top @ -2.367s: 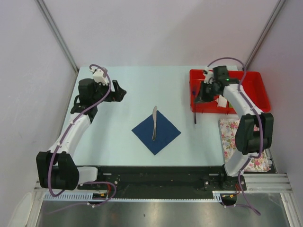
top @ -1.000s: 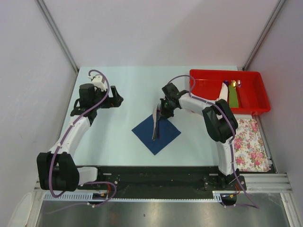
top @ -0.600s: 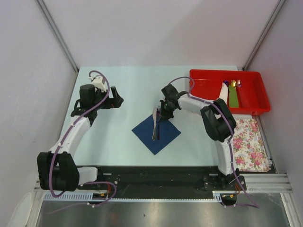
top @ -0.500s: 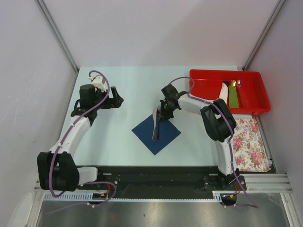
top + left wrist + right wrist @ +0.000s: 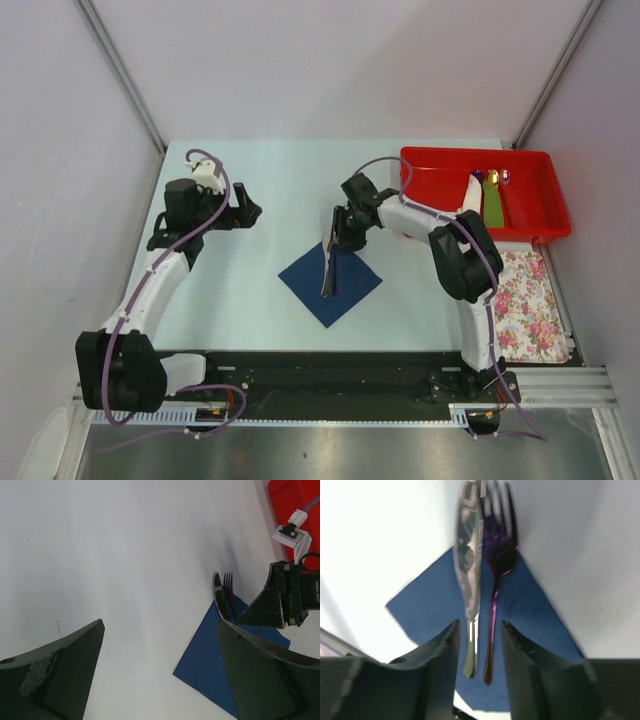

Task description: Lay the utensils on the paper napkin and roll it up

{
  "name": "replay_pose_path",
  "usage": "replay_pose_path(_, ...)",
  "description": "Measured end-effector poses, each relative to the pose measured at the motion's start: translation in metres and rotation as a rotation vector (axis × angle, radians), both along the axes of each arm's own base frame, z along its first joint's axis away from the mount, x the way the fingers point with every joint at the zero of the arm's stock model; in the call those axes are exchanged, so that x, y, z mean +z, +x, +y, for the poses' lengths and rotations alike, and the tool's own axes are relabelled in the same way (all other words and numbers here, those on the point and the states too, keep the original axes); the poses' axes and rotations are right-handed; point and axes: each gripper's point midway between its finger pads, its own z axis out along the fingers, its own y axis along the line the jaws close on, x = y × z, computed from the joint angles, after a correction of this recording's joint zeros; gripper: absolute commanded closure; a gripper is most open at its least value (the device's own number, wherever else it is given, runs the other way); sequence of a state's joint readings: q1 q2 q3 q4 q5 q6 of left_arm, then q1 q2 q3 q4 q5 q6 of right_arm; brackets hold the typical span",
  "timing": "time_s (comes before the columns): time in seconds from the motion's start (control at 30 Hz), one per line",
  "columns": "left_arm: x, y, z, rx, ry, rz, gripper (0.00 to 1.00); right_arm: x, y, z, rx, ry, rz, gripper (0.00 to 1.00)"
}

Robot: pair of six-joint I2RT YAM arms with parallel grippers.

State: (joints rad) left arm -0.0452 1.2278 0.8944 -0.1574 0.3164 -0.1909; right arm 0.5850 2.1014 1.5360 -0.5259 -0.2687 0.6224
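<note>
Right wrist view looks down between the right gripper (image 5: 480,625), whose jaws stand parted with nothing clamped. Two handles run through the gap without touching either finger. On the left is a slim grey metal knife (image 5: 469,570), and just beside it on the right a dark, purple-tinted metal fork (image 5: 496,565). Both lie side by side on the thin, dark navy-blue paper napkin (image 5: 430,600). The knife's tip and the fork's tines reach past the napkin's far corner onto the pale table (image 5: 270,170).

From above, the napkin lies flat as a diamond at mid-table. The right gripper hangs over its far corner. The right forearm runs leftward from a bent elbow, which is near the red plastic bin (image 5: 480,153) at the far right. A white cloth with pink flowers (image 5: 530,300) lies near the bin, on its near side.

The left gripper (image 5: 160,625) has its jaws spread wide and holds nothing. It hovers over bare table at the far left, pointing right and well apart from the napkin, and its arm stretches up the left side.
</note>
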Motion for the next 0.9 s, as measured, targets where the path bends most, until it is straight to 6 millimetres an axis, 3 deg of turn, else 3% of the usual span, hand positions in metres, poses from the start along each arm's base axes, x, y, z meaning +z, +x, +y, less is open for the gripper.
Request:
replay_pose_path(0.07,0.011,-0.003,-0.003,-0.023,-0.003,-0.036,0.00,0.013,0.002,-0.002,0.012,0.012,-0.026,0.44)
replay_pose_path(0.17,0.026,-0.010,-0.009,-0.077,0.000,-0.076,0.00,0.047,0.009,-0.006,0.047,0.058,-0.102,0.30)
replay_pose_path(0.3,0.048,-0.020,-0.024,-0.220,0.018,-0.115,0.00,0.116,0.016,-0.018,0.137,0.150,-0.293,0.04)
replay_pose_path(0.4,0.051,-0.036,-0.039,-0.354,0.052,-0.151,0.00,0.159,0.006,-0.032,0.234,0.213,-0.415,0.00)
replay_pose_path(0.47,0.047,-0.052,-0.054,-0.452,0.104,-0.181,0.00,0.170,-0.002,-0.038,0.295,0.239,-0.457,0.00)
replay_pose_path(0.57,0.029,-0.096,-0.104,-0.711,0.199,-0.259,0.10,0.163,-0.023,-0.047,0.385,0.271,-0.448,0.00)
replay_pose_path(0.67,-0.011,-0.150,-0.140,-0.971,0.281,-0.317,0.29,0.142,-0.045,-0.053,0.453,0.307,-0.378,0.00)
replay_pose_path(0.73,-0.043,-0.180,-0.154,-1.129,0.337,-0.339,0.35,0.125,-0.061,-0.056,0.486,0.334,-0.298,0.00)
replay_pose_path(0.9,-0.103,-0.226,-0.172,-1.413,0.458,-0.411,0.51,0.084,-0.084,-0.062,0.492,0.412,-0.088,0.00)
